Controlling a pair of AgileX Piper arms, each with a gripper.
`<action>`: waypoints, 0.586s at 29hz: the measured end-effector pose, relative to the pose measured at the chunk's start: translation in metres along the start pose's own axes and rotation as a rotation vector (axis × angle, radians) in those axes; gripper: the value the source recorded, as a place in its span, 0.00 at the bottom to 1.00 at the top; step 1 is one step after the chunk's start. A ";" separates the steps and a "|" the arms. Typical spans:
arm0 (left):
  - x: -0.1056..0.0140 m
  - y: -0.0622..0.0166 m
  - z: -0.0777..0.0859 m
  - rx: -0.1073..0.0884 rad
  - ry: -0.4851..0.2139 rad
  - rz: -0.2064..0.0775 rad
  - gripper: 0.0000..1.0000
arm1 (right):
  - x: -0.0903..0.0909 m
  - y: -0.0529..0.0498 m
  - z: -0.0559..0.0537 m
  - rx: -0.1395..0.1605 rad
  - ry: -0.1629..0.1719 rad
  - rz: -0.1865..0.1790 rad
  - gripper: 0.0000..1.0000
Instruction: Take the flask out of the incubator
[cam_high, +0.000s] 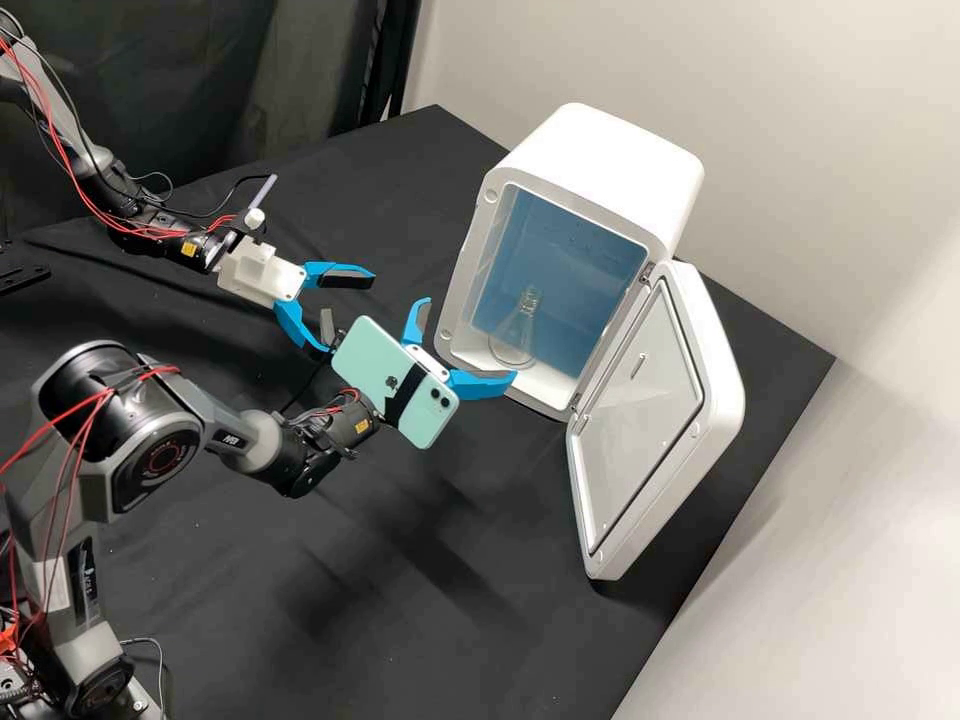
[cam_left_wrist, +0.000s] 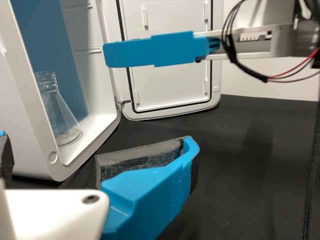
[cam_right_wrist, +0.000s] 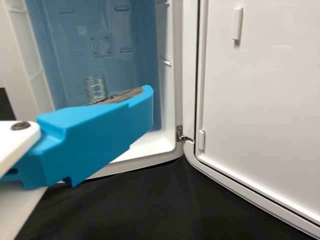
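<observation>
A clear glass flask (cam_high: 522, 325) stands upright on the floor of the white incubator (cam_high: 600, 160), whose inside is blue and whose door (cam_high: 650, 420) hangs wide open. My right gripper (cam_high: 470, 340), on the arm carrying a mint-green phone (cam_high: 395, 380), is open just in front of the opening and holds nothing. In the right wrist view the flask's neck (cam_right_wrist: 95, 87) shows behind one blue finger (cam_right_wrist: 100, 135). My left gripper (cam_high: 345, 308) is open and holds nothing, farther back to the left. Its wrist view shows the flask (cam_left_wrist: 57, 112) and the right gripper's finger (cam_left_wrist: 155, 49) crossing in front of the door (cam_left_wrist: 170, 75).
The incubator stands near the bench's right edge (cam_high: 780, 420), with a white wall close behind it. Its open door takes up the room to the right of the opening. Red and black cables (cam_high: 60, 130) run along both arms. Bare black bench (cam_high: 400, 560) lies in front.
</observation>
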 end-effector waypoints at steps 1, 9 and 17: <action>0.000 0.0000 0.000 0.000 0.000 0.000 1.00 | 0.002 -0.001 0.001 0.000 0.002 0.002 1.00; 0.000 0.0003 -0.002 -0.001 0.004 0.001 1.00 | 0.026 -0.006 0.006 0.000 0.007 0.006 1.00; 0.000 0.0004 -0.002 -0.001 0.006 0.001 1.00 | 0.054 -0.004 0.020 0.012 0.008 0.026 1.00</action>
